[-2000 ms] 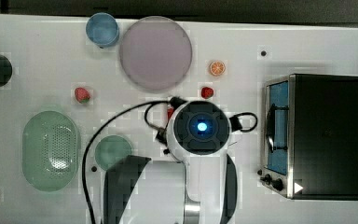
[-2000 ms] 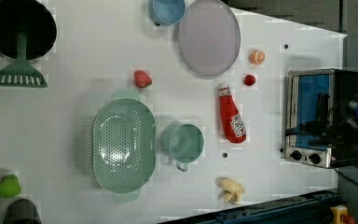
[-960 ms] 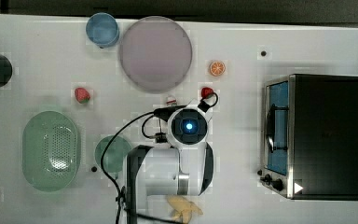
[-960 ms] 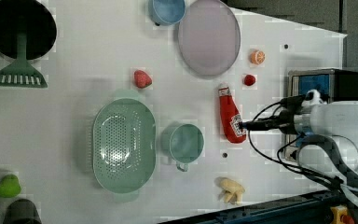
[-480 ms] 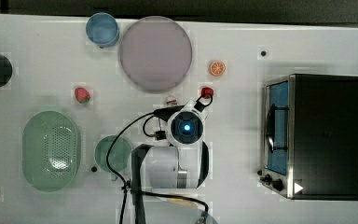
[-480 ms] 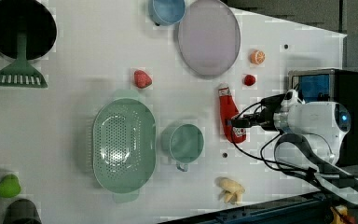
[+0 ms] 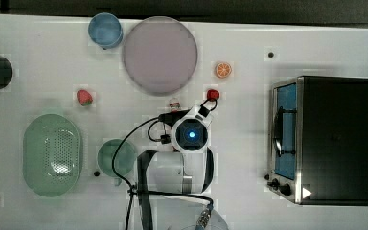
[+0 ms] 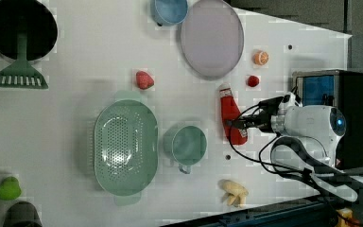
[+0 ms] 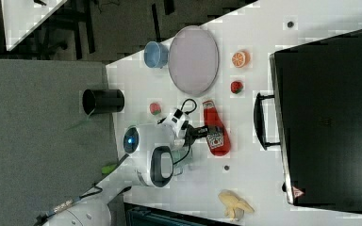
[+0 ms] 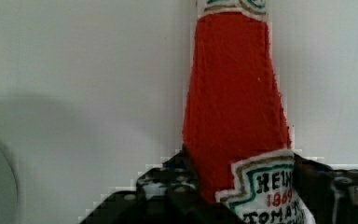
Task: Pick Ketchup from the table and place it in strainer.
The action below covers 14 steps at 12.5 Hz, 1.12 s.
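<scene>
The Ketchup (image 8: 230,109), a red squeeze bottle with a white cap, lies flat on the white table between the lilac plate and the green cup. My gripper (image 8: 236,126) reaches it from the left view's right, over its label end. In the wrist view the bottle (image 10: 235,93) runs between my dark fingers (image 10: 168,189), which press both sides at the label. In the right view the bottle (image 9: 215,129) lies beside the arm. Only its cap (image 7: 174,102) shows past the arm in the top view. The strainer (image 8: 100,142), a pale green perforated oval basket, sits beyond the cup, with nothing in it.
A green cup (image 8: 185,144) stands between bottle and strainer. A lilac plate (image 7: 159,55), blue cup (image 7: 105,29), strawberry (image 7: 84,97), small red fruit (image 7: 212,94) and orange slice (image 7: 223,70) lie nearby. A toaster oven (image 7: 326,139) stands at the top view's right; a banana (image 8: 234,191) by the edge.
The arm has dropped almost straight down onto the bottle's label end. The jaws, wide open half a second ago, have closed in on the bottle.
</scene>
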### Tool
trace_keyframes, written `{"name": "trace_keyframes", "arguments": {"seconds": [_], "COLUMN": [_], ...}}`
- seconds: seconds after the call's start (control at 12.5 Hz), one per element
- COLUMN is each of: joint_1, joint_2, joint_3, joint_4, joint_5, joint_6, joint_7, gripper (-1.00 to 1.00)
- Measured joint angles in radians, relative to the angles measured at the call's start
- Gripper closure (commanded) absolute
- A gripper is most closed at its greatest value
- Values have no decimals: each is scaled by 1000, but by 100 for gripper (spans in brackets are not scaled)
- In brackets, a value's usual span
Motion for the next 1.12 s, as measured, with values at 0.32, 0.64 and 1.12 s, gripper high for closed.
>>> {"name": "trace_keyframes", "arguments": {"seconds": [0.32,0.64,1.12], "joint_1": [-3,-10,-16], "joint_2": [-20,-170,-452], "joint_3": [3,5,64], "joint_4": [0,37,334], "joint_5": [-7,-6,5], "joint_6": [-24,-281,-770], "joint_7": [-2,-3,2], "gripper": [-20,-20,-20]}}
